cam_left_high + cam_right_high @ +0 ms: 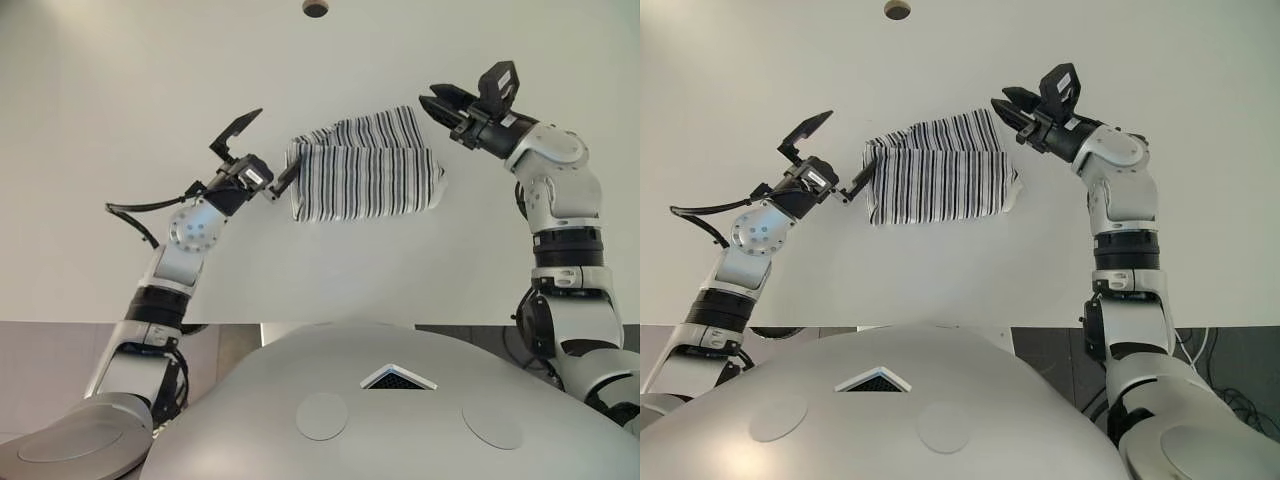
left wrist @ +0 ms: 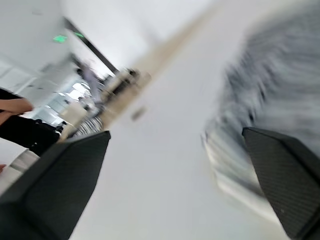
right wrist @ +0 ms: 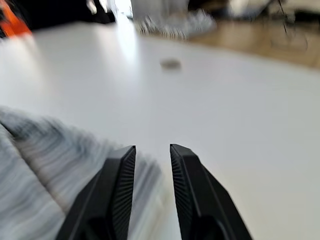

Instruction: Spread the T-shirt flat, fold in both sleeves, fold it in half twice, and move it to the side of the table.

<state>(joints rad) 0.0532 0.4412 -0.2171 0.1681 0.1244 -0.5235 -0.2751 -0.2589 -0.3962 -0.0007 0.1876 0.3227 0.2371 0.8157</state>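
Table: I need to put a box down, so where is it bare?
Bare table lies between the shirt and the near edge, and beyond the shirt toward the small dark spot. Crowded beside the shirt, at the left tool and right tool.

You had a small round dark spot (image 1: 316, 8) on the white tabletop (image 1: 120, 80), well beyond the jaws of the left gripper (image 1: 272, 145) and right gripper (image 1: 432, 100), between them.
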